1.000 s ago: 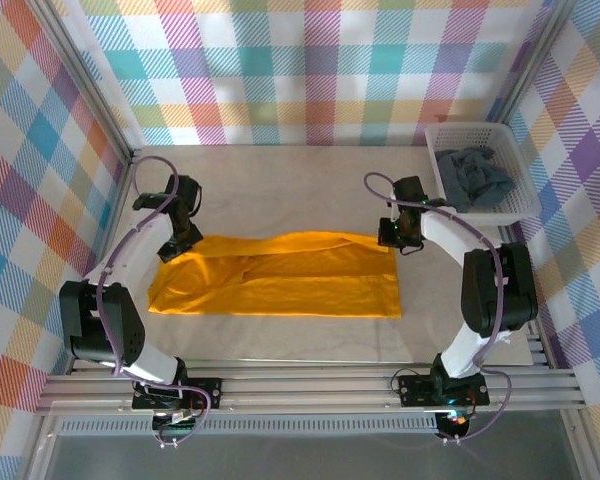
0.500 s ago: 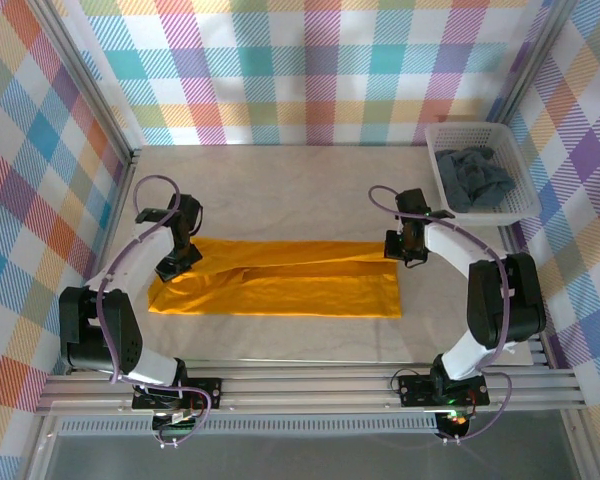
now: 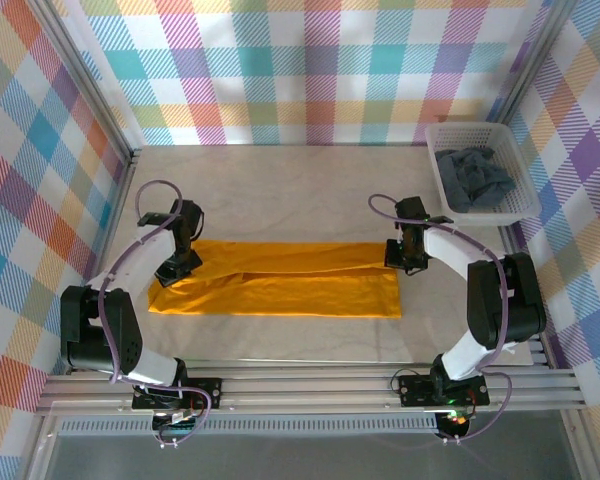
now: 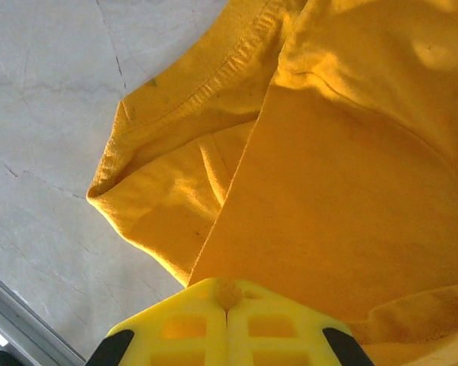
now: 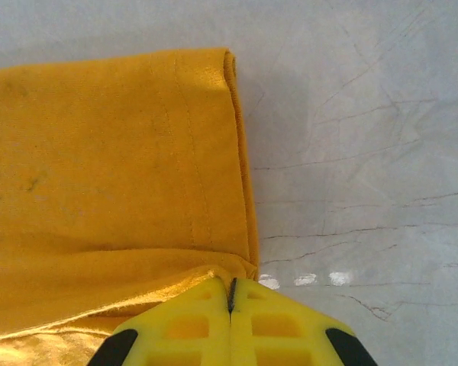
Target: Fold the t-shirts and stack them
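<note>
The mustard-orange t-shirt [image 3: 280, 280] lies as a long flat band across the middle of the table. My left gripper [image 3: 176, 268] is shut at its far left corner, and the left wrist view shows a nub of orange cloth [image 4: 343, 191] pinched at the left gripper [image 4: 227, 293]. At the far right corner my right gripper [image 3: 404, 258] is shut on the hem. There the orange cloth [image 5: 99, 168] bunches up against the right gripper [image 5: 231, 288]. The dark slate-grey t-shirt [image 3: 473, 178] sits crumpled in the basket.
A white lattice basket [image 3: 480, 128] stands at the back right corner, against the checked wall. Bare grey tabletop [image 5: 366, 152] lies right of the shirt's hem and behind the band. Checked walls close in on three sides.
Both grippers have drawn the shirt's far edge toward the near side. The orange band is now only a little narrower and flatter, and its far fold still shows.
</note>
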Tool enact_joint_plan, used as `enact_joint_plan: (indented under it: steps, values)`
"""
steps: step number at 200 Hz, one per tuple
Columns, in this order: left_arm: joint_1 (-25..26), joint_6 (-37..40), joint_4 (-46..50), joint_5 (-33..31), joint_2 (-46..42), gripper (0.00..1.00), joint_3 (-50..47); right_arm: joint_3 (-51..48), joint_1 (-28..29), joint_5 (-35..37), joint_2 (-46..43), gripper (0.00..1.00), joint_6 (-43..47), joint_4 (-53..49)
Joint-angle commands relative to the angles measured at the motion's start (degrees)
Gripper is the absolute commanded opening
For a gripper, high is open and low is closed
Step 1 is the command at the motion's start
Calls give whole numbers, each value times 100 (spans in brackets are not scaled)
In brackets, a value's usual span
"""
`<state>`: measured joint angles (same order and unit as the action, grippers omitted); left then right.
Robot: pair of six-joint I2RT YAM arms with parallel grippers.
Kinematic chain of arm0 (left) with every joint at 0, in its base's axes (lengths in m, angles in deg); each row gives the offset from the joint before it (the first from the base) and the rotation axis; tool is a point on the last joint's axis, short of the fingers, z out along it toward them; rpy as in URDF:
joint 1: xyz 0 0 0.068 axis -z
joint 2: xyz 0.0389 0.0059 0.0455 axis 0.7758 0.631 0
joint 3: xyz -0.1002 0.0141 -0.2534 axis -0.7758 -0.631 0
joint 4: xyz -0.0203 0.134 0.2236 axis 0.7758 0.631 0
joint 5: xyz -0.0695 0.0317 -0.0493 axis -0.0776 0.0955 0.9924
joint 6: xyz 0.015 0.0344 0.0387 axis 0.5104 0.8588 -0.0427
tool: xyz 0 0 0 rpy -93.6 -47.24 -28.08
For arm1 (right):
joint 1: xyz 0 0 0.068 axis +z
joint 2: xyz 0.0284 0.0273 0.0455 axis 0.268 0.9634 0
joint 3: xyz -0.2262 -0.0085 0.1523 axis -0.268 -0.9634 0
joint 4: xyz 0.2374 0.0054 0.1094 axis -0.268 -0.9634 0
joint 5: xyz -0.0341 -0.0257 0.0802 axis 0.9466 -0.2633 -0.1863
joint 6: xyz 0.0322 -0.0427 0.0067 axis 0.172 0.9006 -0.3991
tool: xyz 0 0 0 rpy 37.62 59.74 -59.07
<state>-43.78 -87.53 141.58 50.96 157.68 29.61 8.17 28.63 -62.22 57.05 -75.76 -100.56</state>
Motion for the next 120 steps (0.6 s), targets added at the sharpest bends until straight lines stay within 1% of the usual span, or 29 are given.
enact_joint_plan:
  steps: [1,36,64,76,90,98,109,120]
  values:
    - [72,-107,152,-86,-85,0,-118,-77,-11,-217,7,1,-85,-138]
    - [142,-118,136,-86,21,0,-145,-78,-7,-298,27,2,-93,-174]
    - [187,-127,118,-97,83,0,-139,-47,0,-320,5,6,-120,-269]
    - [205,-127,108,-111,106,0,-146,-33,-3,-310,-17,12,-151,-303]
    - [223,-124,96,-119,134,0,-145,8,-6,-298,-68,23,-196,-369]
    - [231,-119,91,-117,152,0,-144,39,-4,-294,-134,28,-231,-416]
    - [257,-122,91,-120,171,0,-140,55,-1,-253,-275,33,-298,-460]
    - [273,-127,91,-132,188,0,-138,70,0,-226,-422,35,-375,-480]
